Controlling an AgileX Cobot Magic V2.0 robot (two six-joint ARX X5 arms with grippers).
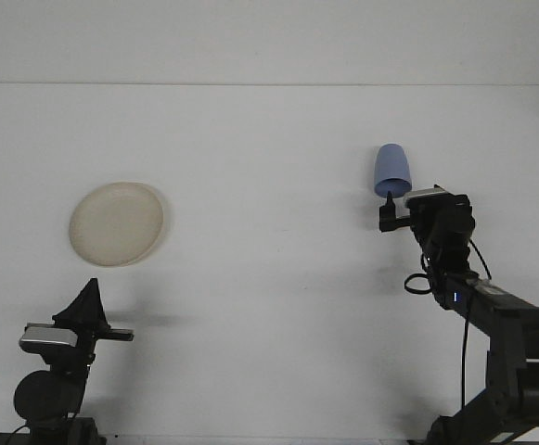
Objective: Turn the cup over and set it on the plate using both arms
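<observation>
A blue cup [391, 171] lies on its side on the white counter [269, 278], its closed, rounded base to the back and its wider rim to the front, toward the far right side. The right end effector [389, 206] is stretched forward over the counter with one dark fingertip showing just at the cup's near rim; whether it touches the cup cannot be told, and the other finger is hidden, so whether the end effector is wide or narrow cannot be told either. A cream plate [117, 222] lies flat on the left side of the counter, well apart from the cup. The left end effector [87, 302] sits low at the near left edge, below the plate, its dark fingers drawn together to a point and holding nothing.
</observation>
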